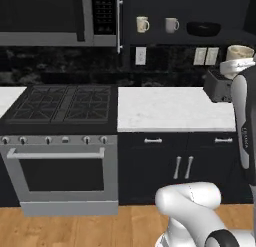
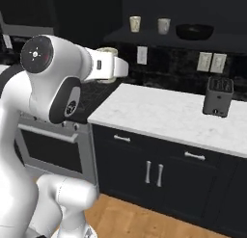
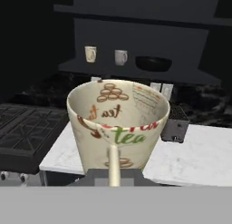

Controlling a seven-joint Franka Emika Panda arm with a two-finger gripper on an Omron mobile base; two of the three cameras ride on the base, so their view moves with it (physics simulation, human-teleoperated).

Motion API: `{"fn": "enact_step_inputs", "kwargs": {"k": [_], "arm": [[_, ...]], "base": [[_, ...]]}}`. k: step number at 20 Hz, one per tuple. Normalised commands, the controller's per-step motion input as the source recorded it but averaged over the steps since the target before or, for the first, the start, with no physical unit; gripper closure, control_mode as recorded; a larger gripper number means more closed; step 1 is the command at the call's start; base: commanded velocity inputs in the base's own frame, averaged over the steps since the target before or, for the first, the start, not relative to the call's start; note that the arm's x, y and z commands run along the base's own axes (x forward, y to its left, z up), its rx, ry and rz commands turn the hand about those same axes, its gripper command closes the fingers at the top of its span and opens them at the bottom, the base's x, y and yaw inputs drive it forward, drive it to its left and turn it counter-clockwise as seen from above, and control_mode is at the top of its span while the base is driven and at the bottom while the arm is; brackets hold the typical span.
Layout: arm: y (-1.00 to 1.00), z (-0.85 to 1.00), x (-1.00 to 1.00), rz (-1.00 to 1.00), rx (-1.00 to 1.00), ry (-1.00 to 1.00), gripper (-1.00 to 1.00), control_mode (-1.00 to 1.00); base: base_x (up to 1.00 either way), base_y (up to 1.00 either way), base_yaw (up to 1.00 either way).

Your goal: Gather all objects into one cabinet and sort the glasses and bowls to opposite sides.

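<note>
- As we carry the tea-lettered mug upright above the worktop (image 1: 170, 111), our gripper (image 3: 114, 171) is pinched on its handle.
- The cabinet shelf (image 3: 136, 73) lies straight ahead and higher; we judge the coming move a forward, upward reach.
- There the cream mug (image 3: 90, 54) and pale grey mug (image 3: 120, 57) stand side by side on the left, the black bowl (image 3: 153, 63) close beside them on the right.
- A toaster (image 3: 175, 125) sits below on the worktop.
</note>
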Motion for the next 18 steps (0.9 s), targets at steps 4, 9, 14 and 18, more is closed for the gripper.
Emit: {"fn": "enact_step_inputs", "kwargs": {"k": [4,9,14,18], "arm": [[0.00,0.00,0.00,0.00,0.00,0.00,1.00,1.00],[0.00,0.00,0.00,0.00,0.00,0.00,1.00,1.00],[0.00,0.00,0.00,0.00,0.00,0.00,1.00,1.00],[0.00,0.00,0.00,0.00,0.00,0.00,1.00,1.00]], "base": [[0.71,-1.00,0.48],[1.00,-0.91,0.40],[0.81,-0.60,0.22],[0.74,-0.30,0.07]]}}
